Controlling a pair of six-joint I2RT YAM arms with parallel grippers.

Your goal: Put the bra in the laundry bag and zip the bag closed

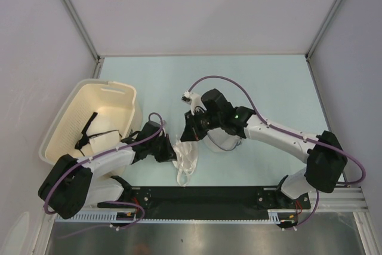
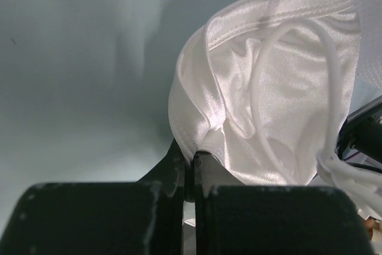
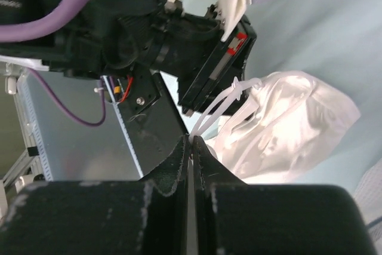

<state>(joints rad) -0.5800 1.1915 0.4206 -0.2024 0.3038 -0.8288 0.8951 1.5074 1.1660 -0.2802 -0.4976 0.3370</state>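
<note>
Left wrist, bra (image 2: 268,88) pinched in left hand (image 2: 192,158) and right hand (image 3: 192,143)

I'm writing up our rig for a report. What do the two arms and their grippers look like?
Both the left arm and right arm have white links with bulky black joint housings, each trailed by a purple cable. A green light glows on the right arm. The left gripper and right gripper are black and scuffed.
</note>
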